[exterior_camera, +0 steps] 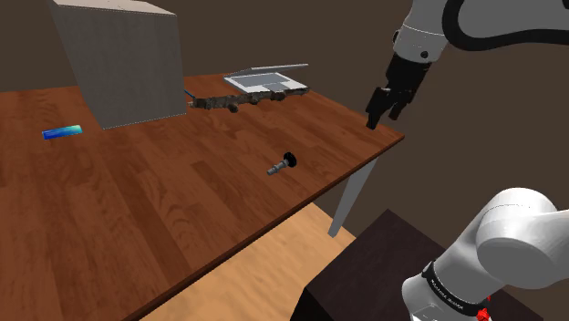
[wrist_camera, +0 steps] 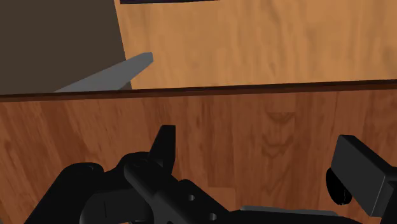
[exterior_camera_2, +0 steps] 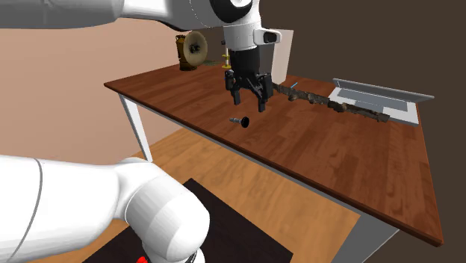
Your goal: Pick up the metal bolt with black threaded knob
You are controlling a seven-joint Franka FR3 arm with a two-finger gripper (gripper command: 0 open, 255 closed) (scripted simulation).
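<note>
The bolt (exterior_camera: 283, 165) is a short grey metal shaft with a round black knob at one end. It lies on the brown wooden table (exterior_camera: 137, 201) near its front edge, and in the second exterior view the bolt (exterior_camera_2: 240, 120) sits just below the hand. My black gripper (exterior_camera: 385, 107) hangs open above the table's corner, to the shoulder view's right of the bolt and well above it. The gripper (exterior_camera_2: 249, 96) has nothing between its fingers. In the wrist view the fingers (wrist_camera: 360, 173) stand wide apart over bare wood by the table edge.
A tall grey box (exterior_camera: 118, 59) stands at the back of the table, with a small blue item (exterior_camera: 62, 132) beside it. A gnarled branch-like object (exterior_camera: 223, 101) and an open grey laptop (exterior_camera: 269, 80) lie farther back. A grey table leg (exterior_camera: 349, 201) drops to the wooden floor.
</note>
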